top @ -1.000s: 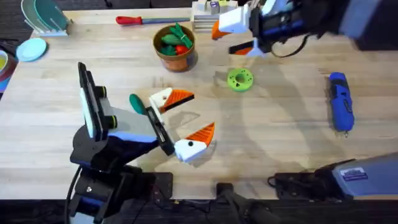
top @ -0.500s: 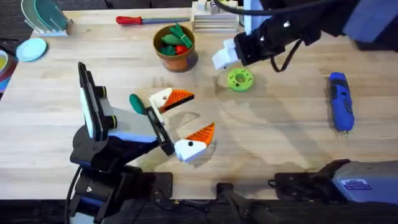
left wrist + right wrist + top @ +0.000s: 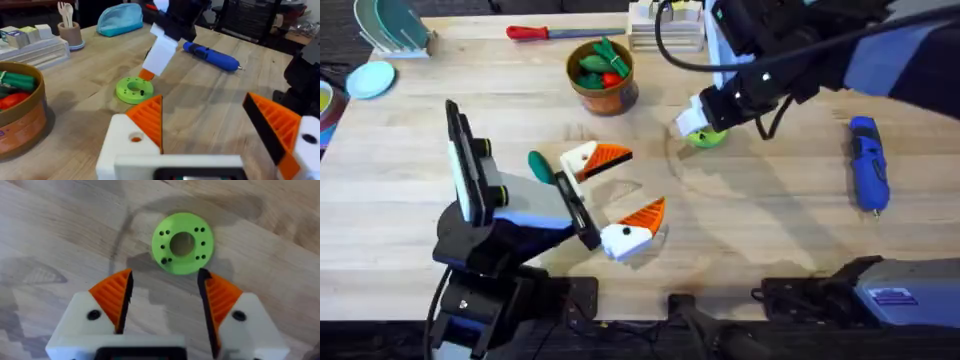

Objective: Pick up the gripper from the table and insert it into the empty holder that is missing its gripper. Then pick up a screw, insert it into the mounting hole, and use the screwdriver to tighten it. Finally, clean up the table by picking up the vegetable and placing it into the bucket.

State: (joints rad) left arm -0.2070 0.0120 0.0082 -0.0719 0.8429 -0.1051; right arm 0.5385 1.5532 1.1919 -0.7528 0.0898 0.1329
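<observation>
The right gripper (image 3: 164, 307) is hovering over the green disc (image 3: 183, 243), jaws apart. The left gripper (image 3: 610, 200) is held above the tabletop (image 3: 770, 210), jaws apart, the vegetable (image 3: 540, 165) just beside it.

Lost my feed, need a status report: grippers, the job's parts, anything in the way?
Right gripper open, over the lime-green disc. Left gripper open, holding nothing. Dark green vegetable on table, screwdriver untouched. Nothing blocking.
</observation>
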